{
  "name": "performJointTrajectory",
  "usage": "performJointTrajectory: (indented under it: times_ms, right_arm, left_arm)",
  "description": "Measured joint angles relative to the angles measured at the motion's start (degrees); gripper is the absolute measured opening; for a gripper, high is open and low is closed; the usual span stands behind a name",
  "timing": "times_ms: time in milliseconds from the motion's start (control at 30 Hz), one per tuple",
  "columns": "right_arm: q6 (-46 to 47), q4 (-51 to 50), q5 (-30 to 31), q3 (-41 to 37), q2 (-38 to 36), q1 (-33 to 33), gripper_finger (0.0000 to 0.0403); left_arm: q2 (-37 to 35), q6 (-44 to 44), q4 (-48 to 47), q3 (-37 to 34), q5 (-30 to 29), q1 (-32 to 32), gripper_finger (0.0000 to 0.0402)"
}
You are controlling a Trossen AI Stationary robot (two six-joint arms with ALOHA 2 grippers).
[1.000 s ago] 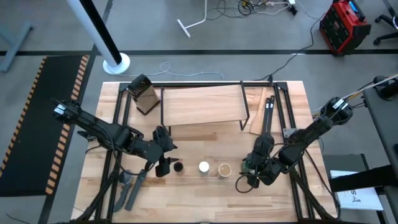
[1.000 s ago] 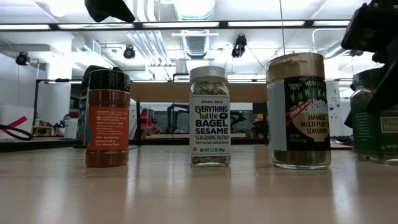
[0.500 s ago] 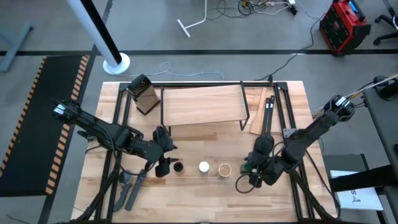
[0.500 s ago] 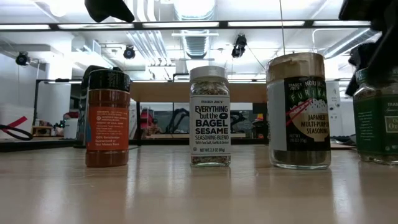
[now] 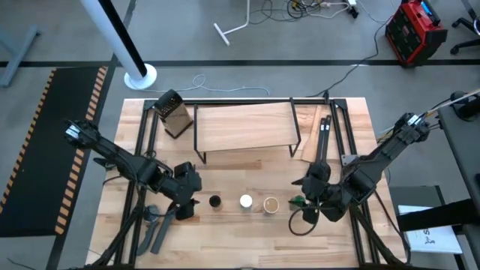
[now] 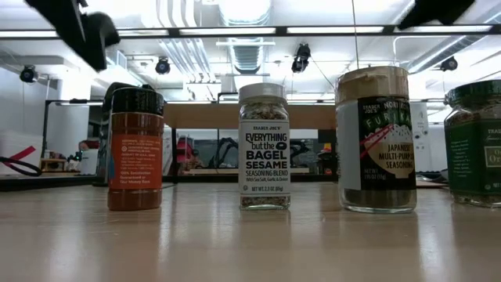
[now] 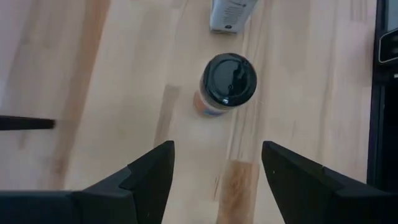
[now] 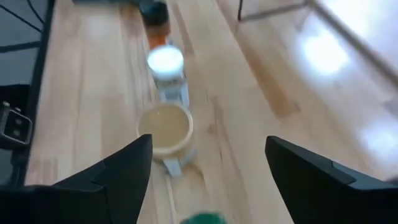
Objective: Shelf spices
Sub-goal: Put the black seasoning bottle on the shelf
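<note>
Four spice jars stand upright in a row on the table near its near edge: black-topped (image 5: 215,201) (image 6: 135,149), white-topped (image 5: 246,201) (image 6: 264,145), tan-topped (image 5: 271,204) (image 6: 376,141) and green (image 5: 298,201) (image 6: 473,145). My left gripper (image 5: 191,202) (image 7: 217,149) is open, above and just left of the black-topped jar (image 7: 228,81), touching nothing. My right gripper (image 5: 311,196) (image 8: 208,143) is open above the green jar (image 8: 202,219), clear of it. The shelf (image 5: 244,124) stands on its black legs behind the row.
A wooden knife block (image 5: 172,112) stands by the shelf's left far corner. Black frame bars (image 5: 330,142) and cables cross the tabletop beside both arms. Bare wood (image 5: 247,169) lies between the jars and the shelf.
My right gripper has risen up and away from the green jar, which stays upright on the table. My left gripper has moved toward the table's left, away from the black-topped jar, and has come lower.
</note>
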Motion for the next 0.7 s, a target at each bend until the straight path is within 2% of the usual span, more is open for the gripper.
performJointTrajectory:
  times_ms: [233,500,700]
  right_arm:
    - [-4.1,-0.2,3.4,5.4,0.0,0.0,0.0276]
    - [-5.2,-0.4,3.8,6.3,0.0,0.0,0.0280]
    - [-5.4,-0.3,3.9,5.9,0.3,0.0,0.0279]
  left_arm:
    - [0.0,2.5,16.9,-9.5,0.0,-0.2,0.0230]
    - [0.5,6.7,20.8,-13.5,-0.1,0.0,0.0230]
    - [6.5,9.7,21.2,-12.4,-0.2,0.6,0.0230]
